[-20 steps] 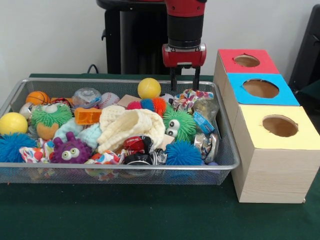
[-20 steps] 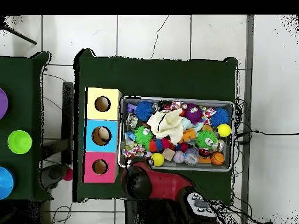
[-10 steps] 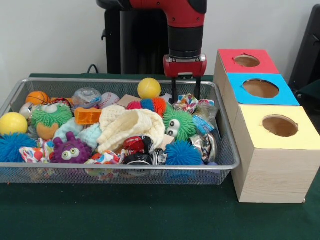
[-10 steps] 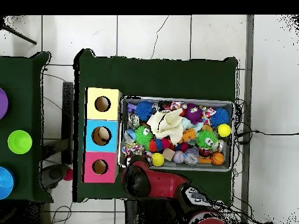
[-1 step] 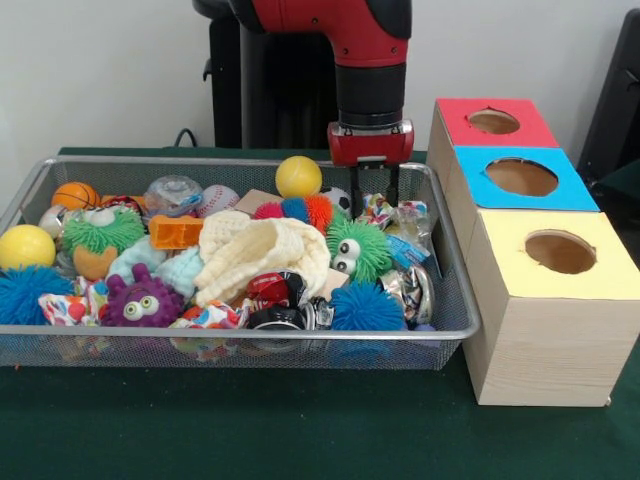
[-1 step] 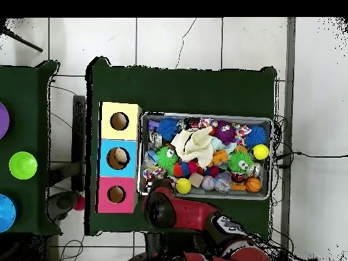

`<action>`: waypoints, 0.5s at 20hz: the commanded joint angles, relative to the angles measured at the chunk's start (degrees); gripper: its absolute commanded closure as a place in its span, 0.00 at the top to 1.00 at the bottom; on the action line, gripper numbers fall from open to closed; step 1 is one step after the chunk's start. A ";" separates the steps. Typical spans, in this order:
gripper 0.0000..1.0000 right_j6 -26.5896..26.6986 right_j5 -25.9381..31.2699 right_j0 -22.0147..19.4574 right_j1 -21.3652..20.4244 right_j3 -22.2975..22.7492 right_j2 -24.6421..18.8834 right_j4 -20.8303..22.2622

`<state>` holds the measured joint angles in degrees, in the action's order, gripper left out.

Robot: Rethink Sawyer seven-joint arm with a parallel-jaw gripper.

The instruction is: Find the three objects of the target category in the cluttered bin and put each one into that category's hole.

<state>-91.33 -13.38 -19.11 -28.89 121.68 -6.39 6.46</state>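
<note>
Search-and-grab step: pincer (image 5: 375, 197) open, fingers straddling the patterned cloth scrunchie (image 5: 380, 211) at the bin's (image 5: 455, 330) 2 o'clock corner; next should close, then lift.

Bin (image 5: 455, 310): wire-mesh tray on the green table, heaped with toys, balls and cloth.
Boxes: three pale wooden boxes in a row just beside the bin, each top with one round hole.
Red hole (image 5: 493, 121): farthest in the front view.
Blue hole (image 5: 521, 176): middle; the overhead view shows something pale inside (image 6: 120, 158).
Yellow hole (image 5: 560, 251): nearest.
</note>
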 commanded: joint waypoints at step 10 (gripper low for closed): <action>0.00 -8.70 13.15 0.62 -6.20 -7.38 -4.55 -5.84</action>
<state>-91.33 -10.83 -18.83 -30.21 121.70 -7.02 5.49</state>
